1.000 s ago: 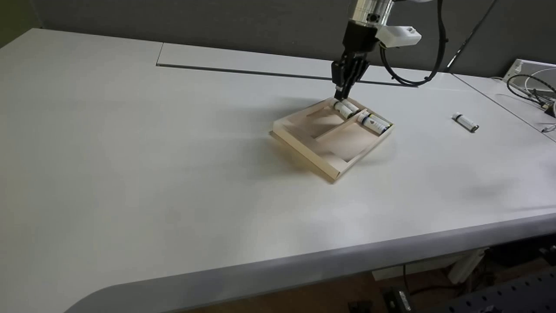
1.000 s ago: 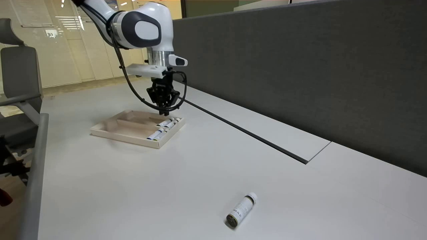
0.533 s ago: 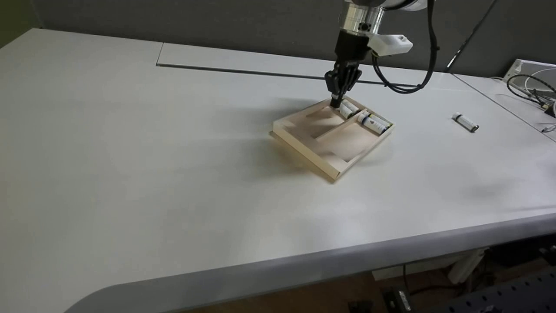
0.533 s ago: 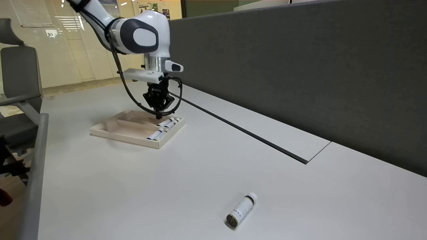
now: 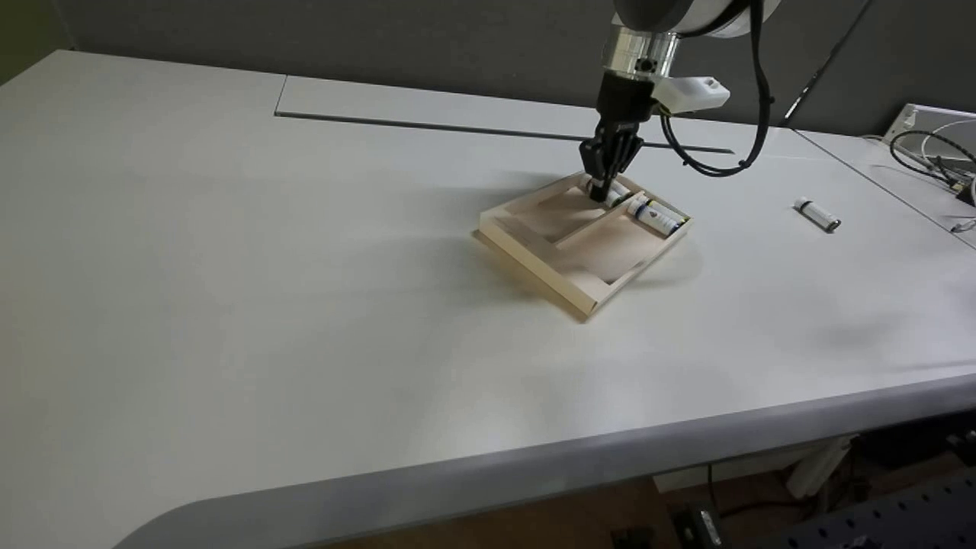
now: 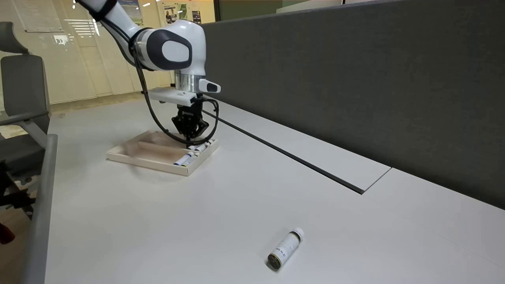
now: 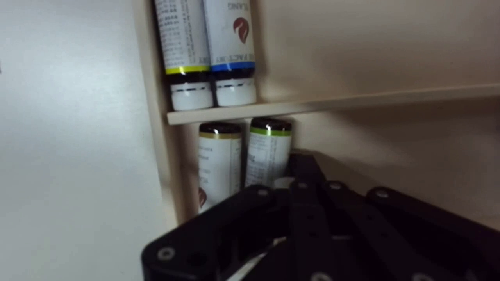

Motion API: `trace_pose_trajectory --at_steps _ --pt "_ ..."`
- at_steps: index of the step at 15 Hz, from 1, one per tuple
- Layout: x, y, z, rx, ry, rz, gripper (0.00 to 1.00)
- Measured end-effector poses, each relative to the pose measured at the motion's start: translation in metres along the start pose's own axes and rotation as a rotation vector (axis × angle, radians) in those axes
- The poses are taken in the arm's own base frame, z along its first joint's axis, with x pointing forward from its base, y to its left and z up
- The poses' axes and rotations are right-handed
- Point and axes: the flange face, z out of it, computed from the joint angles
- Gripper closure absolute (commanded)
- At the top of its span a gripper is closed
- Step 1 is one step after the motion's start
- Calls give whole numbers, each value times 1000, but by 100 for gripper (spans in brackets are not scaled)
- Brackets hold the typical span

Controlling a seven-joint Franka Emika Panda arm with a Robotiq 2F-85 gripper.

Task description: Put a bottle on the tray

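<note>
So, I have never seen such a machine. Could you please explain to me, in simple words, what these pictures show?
This is one robot arm, ending in a black tool that pinches things. The wide views come from cameras outside the robot; the close-up, from one on its wrist.

On the white table lies a shallow, pale tray with a divider. Four small bottles lie in it, two on each side of the divider; a fifth bottle lies outside, on the table.

The tool looks closed and seems to hold nothing; its tip is beside the green-banded bottle. I cannot tell whether they touch.
</note>
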Motion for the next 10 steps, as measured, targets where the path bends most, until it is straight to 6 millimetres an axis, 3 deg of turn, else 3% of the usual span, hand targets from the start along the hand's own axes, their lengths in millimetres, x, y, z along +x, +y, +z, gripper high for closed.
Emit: trace_pose_trajectory --at_steps 10 --pt "-22 60 -7 -24 3 91 100"
